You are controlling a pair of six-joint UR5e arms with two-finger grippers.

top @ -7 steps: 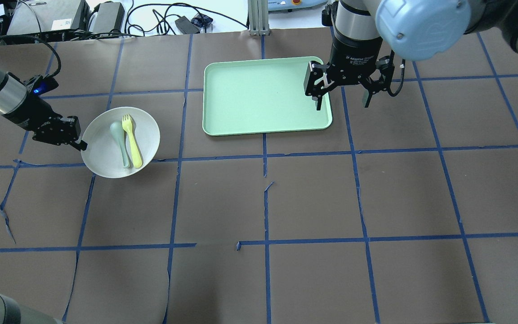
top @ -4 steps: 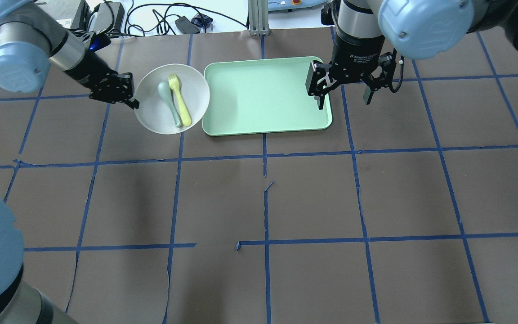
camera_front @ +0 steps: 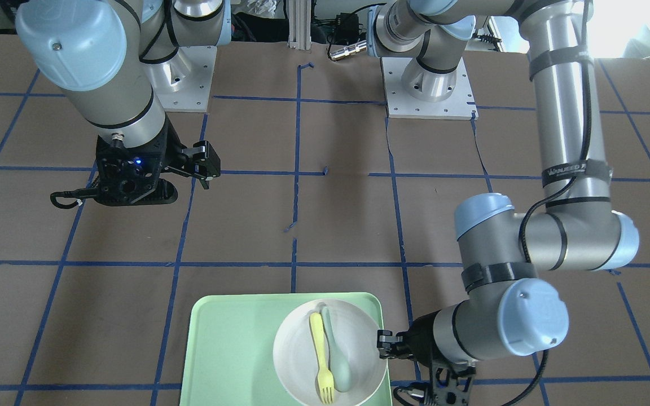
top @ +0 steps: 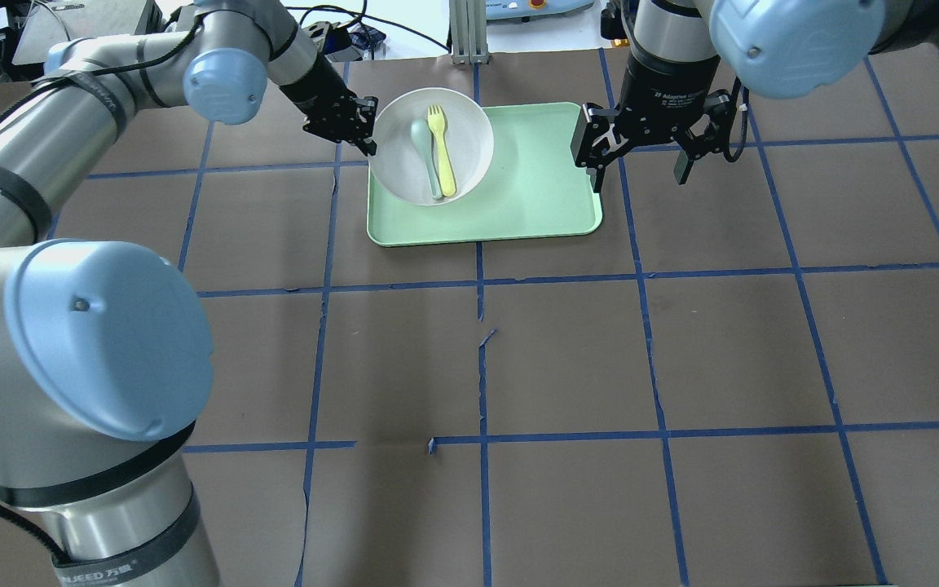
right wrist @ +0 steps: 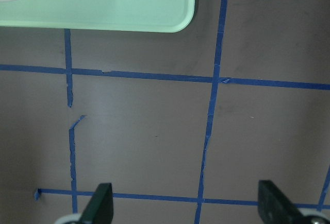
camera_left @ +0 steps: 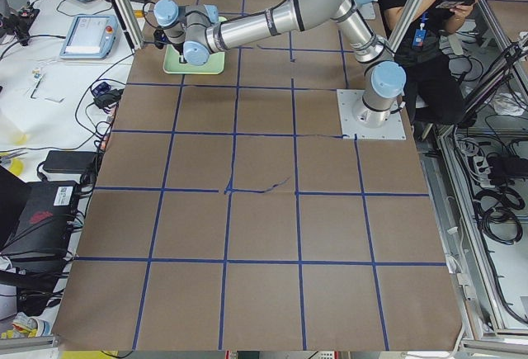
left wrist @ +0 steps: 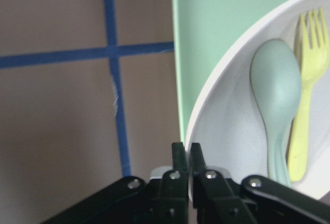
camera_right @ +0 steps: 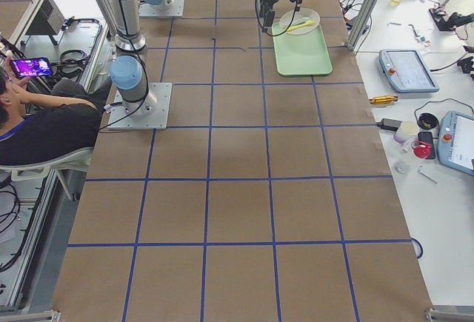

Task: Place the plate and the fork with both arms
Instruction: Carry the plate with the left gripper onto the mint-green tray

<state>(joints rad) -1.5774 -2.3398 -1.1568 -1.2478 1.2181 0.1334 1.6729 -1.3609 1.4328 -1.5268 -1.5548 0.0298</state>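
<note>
While the left arm stretches long and low across the tabletop (top: 518,367) toward the mint-green tray (top: 535,187), its wrist points steeply down, with the left gripper (top: 363,134) sitting right at the tray's far-left corner. The right arm comes down nearly vertical just off the tray's right edge, so the right gripper (top: 639,181) points straight down at the tabletop.

Compared to a bit over half a second ago, the plate (top: 469,139) isn't parked beside the tray's left edge anymore. It's now over the tray's far-left part, and the arm swung in along with it. A second ago it was way further out from the tray. The right gripper has drifted a little outward too: one finger used to overlap the tray's right rim, now it's just at that edge.

Fingers: the left ones (left wrist: 180,157) are pinched together on the plate's rim, on the side facing away from the tray's middle. The pale-yellow fork (top: 441,155) lies in the plate next to a grey-green spoon (top: 425,155), touching side by side. The plate is still held above the tray. The right fingers are spread wide, gripping nothing.
</note>
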